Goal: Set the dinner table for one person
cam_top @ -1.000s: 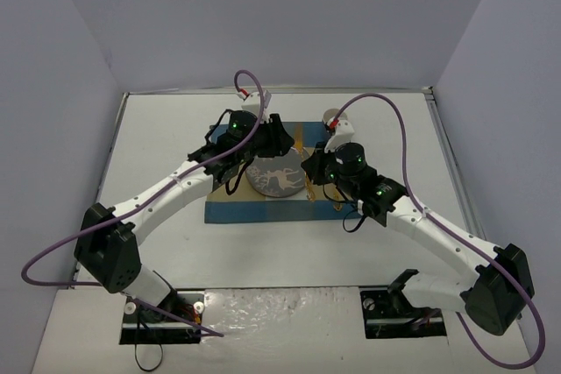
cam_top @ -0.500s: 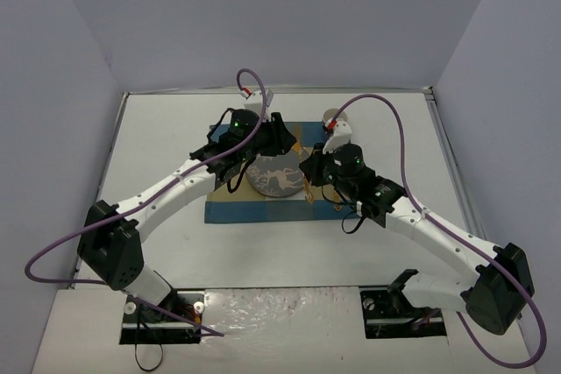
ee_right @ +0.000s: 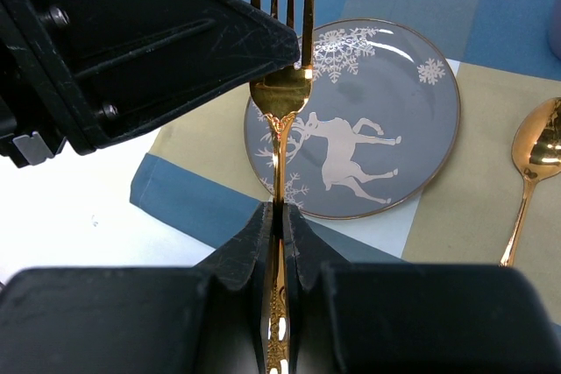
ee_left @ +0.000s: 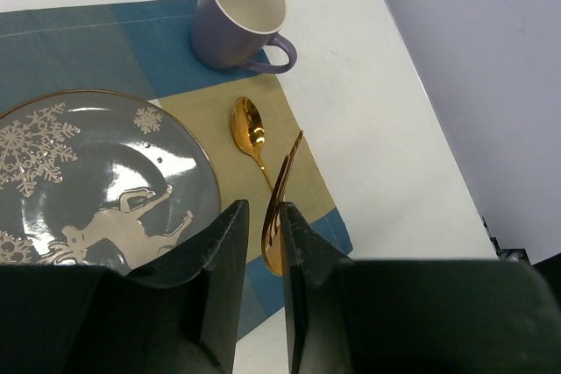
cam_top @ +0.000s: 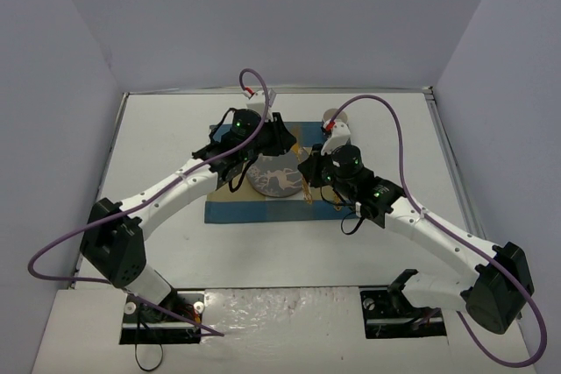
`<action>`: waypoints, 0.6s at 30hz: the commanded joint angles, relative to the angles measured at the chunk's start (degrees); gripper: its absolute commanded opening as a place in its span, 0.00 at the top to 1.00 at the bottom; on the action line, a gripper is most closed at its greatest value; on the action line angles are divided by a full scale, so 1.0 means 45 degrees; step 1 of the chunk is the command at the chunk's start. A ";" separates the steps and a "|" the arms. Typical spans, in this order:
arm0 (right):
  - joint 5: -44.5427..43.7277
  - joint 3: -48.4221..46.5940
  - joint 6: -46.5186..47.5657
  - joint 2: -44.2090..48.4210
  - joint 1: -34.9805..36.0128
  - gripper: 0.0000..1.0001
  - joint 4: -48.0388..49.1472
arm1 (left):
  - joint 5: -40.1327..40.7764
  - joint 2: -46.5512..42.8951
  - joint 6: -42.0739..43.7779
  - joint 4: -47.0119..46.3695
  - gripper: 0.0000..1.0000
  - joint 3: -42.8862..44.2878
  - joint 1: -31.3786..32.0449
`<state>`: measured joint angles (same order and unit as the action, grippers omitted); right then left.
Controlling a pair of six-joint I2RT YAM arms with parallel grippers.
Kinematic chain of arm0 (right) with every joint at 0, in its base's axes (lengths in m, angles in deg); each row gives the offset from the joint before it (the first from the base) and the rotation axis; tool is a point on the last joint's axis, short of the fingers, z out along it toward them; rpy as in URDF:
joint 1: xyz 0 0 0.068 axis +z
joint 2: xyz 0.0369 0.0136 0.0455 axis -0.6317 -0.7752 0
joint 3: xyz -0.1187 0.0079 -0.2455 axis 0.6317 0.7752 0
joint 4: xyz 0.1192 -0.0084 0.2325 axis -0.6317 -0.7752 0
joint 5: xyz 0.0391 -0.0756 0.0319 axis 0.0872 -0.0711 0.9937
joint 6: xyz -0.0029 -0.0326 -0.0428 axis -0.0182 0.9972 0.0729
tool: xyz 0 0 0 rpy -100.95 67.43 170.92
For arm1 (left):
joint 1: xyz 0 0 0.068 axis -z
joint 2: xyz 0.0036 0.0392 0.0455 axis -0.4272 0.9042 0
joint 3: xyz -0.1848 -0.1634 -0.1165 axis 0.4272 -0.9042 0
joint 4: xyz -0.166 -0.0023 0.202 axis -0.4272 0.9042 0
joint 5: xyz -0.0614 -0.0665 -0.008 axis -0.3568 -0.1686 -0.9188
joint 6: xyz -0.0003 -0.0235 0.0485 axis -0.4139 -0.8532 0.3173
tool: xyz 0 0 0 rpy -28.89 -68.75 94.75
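Note:
My right gripper (ee_right: 279, 209) is shut on the handle of a gold fork (ee_right: 280, 85), held tines-forward above the grey reindeer plate (ee_right: 368, 120). My left gripper (ee_left: 263, 212) is narrowly open with the fork's head (ee_left: 282, 190) edge-on between its fingers; the fork lies against one finger, with a gap to the other. In the top view both grippers, left (cam_top: 282, 142) and right (cam_top: 308, 171), meet over the plate (cam_top: 273, 177) on the white dinner table (cam_top: 158, 129).
The plate sits on a blue-and-tan checked placemat (cam_top: 228, 208). A gold spoon (ee_left: 250, 133) lies on the placemat beside the plate. A lilac mug (ee_left: 241, 15) stands at the placemat's far right corner. Lilac walls enclose the table.
The right gripper has carried the fork slightly left, toward the left gripper. The left gripper has shifted a little to the right. Plate, spoon and mug have not moved.

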<state>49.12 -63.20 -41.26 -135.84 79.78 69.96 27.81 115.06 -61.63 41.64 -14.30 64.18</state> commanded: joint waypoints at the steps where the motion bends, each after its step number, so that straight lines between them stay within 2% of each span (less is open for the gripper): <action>1: -0.0362 -0.0069 -0.0001 -0.0082 0.0157 1.00 0.1145 | -0.0162 -0.0235 -0.0036 -0.1121 0.87 0.0833 0.0068; 6: -0.0402 -0.0030 0.0018 -0.0131 0.0197 1.00 0.1175 | -0.0083 -0.0343 0.0120 -0.1119 1.00 0.0716 0.0068; 9: -0.0421 0.0020 0.0030 -0.0179 0.0208 1.00 0.1184 | -0.0379 -0.0448 0.0518 -0.1278 1.00 0.0505 0.0068; 10: -0.0415 0.0041 0.0038 -0.0179 0.0216 0.97 0.1178 | -0.0420 -0.0525 0.0679 -0.1460 1.00 0.0340 0.0068; 14: -0.0281 0.0034 0.0057 -0.0233 0.0230 0.78 0.1131 | -0.0488 -0.0825 0.1405 -0.1969 1.00 -0.0175 0.0048; 18: -0.0071 0.0068 0.0077 -0.0238 0.0235 0.50 0.1067 | -0.0726 -0.1093 0.2360 -0.2231 1.00 -0.0648 -0.0010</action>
<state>48.47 -62.68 -41.11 -136.73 80.30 70.45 26.16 114.27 -56.36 38.82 -16.84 64.18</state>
